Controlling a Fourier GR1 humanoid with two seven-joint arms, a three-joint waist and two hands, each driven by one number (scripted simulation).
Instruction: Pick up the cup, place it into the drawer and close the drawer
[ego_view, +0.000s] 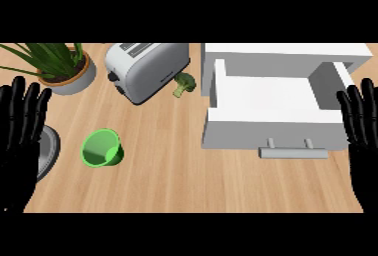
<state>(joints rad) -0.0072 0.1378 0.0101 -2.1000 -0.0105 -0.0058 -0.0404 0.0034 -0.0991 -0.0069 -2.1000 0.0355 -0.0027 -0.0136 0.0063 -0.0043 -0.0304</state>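
Judging green cup (102, 148), lower left, as light, rigid, prob slippery; we're planning rim-and-wall grasp. Left hand (21, 131), right hand (362, 131) resting at frame edges, fingers straight, holding nothing. Drawer (275, 131) standing open, upper right.

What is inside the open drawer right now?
Nothing shows inside the open drawer: only its bare white floor. The green cup lies on the counter, apart. The right hand covers the drawer's right edge.

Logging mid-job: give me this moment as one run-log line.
cup: on counter, untouched | drawer: open, nothing inside | left hand: open, resting | right hand: open, resting
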